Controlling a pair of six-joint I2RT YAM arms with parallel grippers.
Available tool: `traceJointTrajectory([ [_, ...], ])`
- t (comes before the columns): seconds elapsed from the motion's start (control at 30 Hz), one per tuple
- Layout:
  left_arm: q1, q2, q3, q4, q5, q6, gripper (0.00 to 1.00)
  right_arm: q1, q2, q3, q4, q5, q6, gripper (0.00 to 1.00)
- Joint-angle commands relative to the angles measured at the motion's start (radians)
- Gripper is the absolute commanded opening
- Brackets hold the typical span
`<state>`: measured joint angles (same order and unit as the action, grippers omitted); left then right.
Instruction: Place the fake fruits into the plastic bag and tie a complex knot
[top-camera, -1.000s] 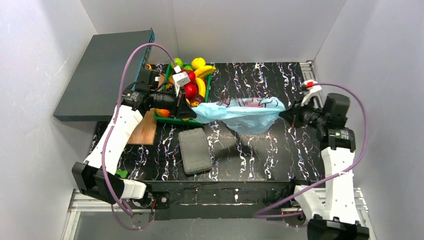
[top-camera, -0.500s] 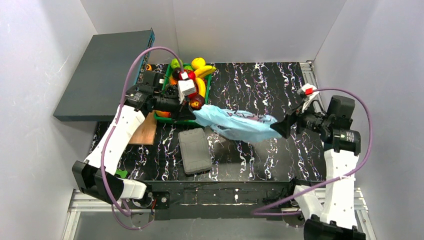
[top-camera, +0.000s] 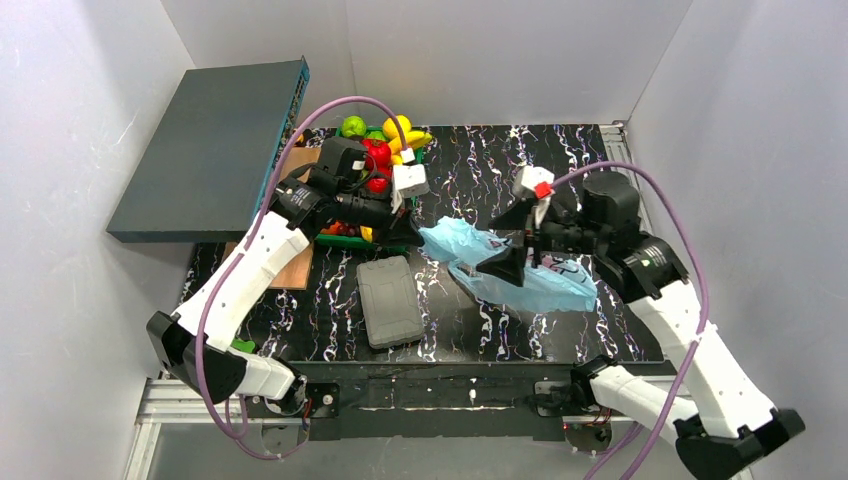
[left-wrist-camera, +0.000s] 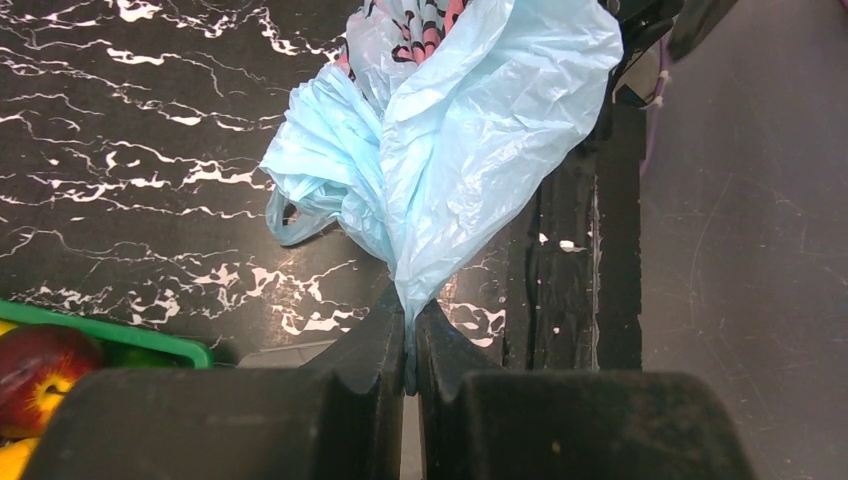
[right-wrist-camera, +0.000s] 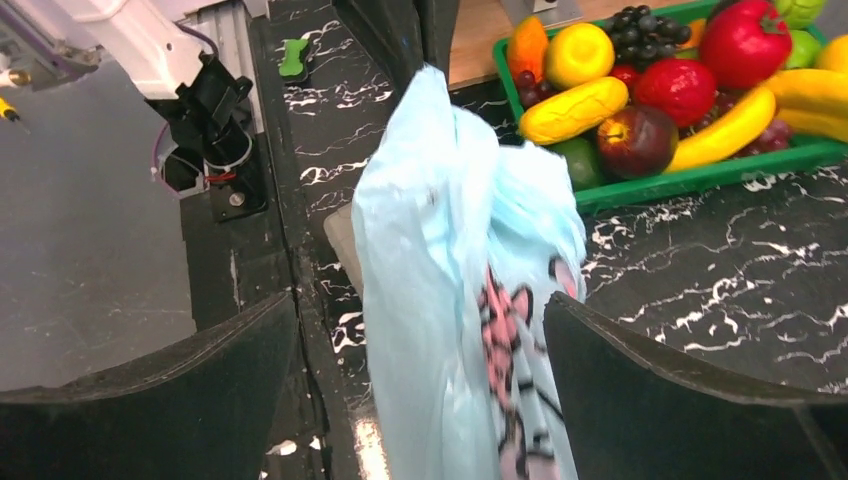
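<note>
Risking a slack, closed-up plastic bag (top-camera: 455, 245): sagging in the air above the black table (top-camera: 500, 160) between the arms, being anchored at one bunched end only, likely slipping free or tearing under a hard tug, with the fake fruits (right-wrist-camera: 640, 90) sitting in the green tray (right-wrist-camera: 700, 175) nearby. Pinching that bunched end with the left gripper (left-wrist-camera: 410, 340), fingers pressed together on the thin plastic. Straddling the rest with the right gripper (right-wrist-camera: 420, 310), fingers spread wide, clamping nothing at all.
</note>
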<state>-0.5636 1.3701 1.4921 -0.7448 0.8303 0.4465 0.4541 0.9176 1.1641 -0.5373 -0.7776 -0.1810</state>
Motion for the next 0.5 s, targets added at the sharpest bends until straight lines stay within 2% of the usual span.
traceJointTrajectory([
  [0.0,-0.024,0.006,0.032,-0.001,0.014,-0.035,0.00,0.090,0.039,0.011,0.164,0.136,0.022,0.97],
  [0.07,-0.027,0.006,0.031,-0.001,0.010,-0.040,0.00,0.090,0.057,0.013,0.191,0.169,0.008,0.91],
  [0.1,-0.028,0.007,0.029,-0.003,0.012,-0.046,0.00,0.090,0.068,0.021,0.193,0.168,-0.002,0.77],
  [0.13,-0.028,0.008,0.027,-0.009,0.011,-0.049,0.00,0.090,0.072,0.030,0.190,0.166,-0.009,0.60],
  [0.17,-0.028,0.007,0.025,-0.018,0.006,-0.048,0.00,0.090,0.072,0.041,0.186,0.164,-0.013,0.29],
  [0.2,-0.026,0.004,0.020,-0.028,-0.002,-0.048,0.00,0.090,0.068,0.055,0.175,0.159,-0.024,0.07],
  [0.23,-0.021,0.001,0.013,-0.040,-0.011,-0.044,0.00,0.090,0.057,0.068,0.165,0.167,-0.030,0.01],
  [0.37,0.048,-0.007,-0.046,-0.074,0.007,-0.030,0.00,0.046,0.006,0.109,0.159,0.160,0.013,0.01],
  [0.47,0.076,-0.012,-0.071,-0.103,0.014,0.019,0.00,-0.034,0.019,0.167,0.153,0.081,0.082,0.01],
])
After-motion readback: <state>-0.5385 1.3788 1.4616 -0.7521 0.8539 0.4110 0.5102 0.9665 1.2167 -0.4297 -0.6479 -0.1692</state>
